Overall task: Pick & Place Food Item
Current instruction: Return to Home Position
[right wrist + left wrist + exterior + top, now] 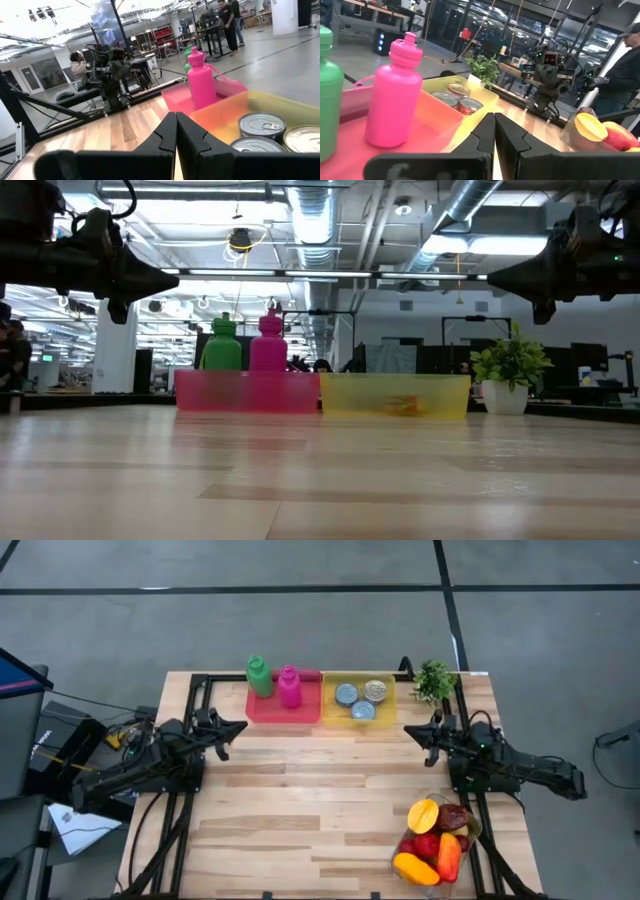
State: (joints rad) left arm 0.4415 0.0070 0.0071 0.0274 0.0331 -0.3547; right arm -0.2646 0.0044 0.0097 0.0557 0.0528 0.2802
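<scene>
A clear bowl [437, 838] of toy fruit sits at the table's near right: a yellow mango half [423, 814], red and orange pieces [447, 855]; in the left wrist view the mango half [589, 126] shows too. My left gripper [240, 727] hovers shut at the table's left, above the wood, its fingers [495, 135] closed together. My right gripper [409, 731] hovers shut at the right, far from the bowl; its fingers [176, 132] meet. Both are held high over the table in the low view, the left gripper [172, 279] and the right gripper [492, 278].
At the far edge stand a pink tray [284, 705] with a green bottle [260, 677] and a pink bottle [289, 687], a yellow tray [357, 710] with three tins [362, 700], and a small potted plant [434, 681]. Bare wood lies between the arms. A person [626, 65] stands beyond the table.
</scene>
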